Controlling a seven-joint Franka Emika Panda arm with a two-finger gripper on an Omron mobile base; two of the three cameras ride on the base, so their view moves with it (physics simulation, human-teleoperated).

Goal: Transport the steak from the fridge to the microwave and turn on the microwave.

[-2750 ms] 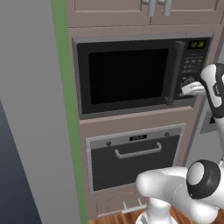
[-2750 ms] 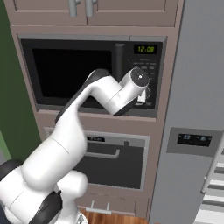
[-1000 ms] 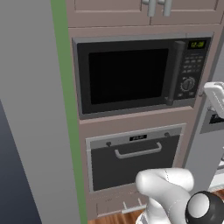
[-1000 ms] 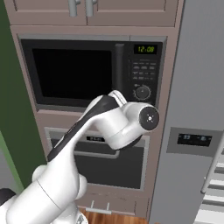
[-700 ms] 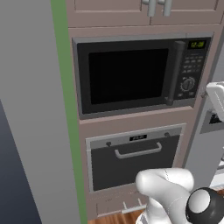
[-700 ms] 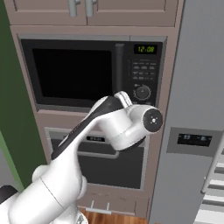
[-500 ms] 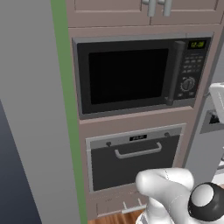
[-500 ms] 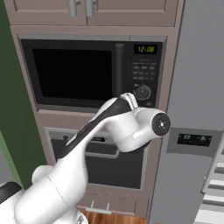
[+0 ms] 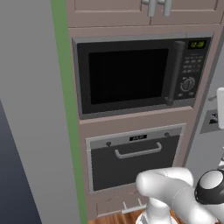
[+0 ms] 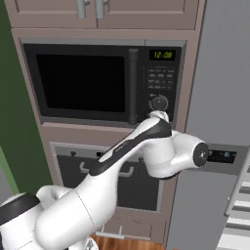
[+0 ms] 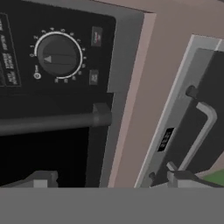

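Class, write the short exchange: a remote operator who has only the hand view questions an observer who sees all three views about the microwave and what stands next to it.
Operator: I see a round dial and a bar handle. Is the whole door shut?
Observer: Yes. In the right base view the microwave door sits flush, and its window is dark.
Operator: Is anything lit on the panel?
Observer: The green clock glows at the top of it, above the buttons.
Operator: What is past the panel's far side?
Observer: The tall grey fridge stands right beside that column.
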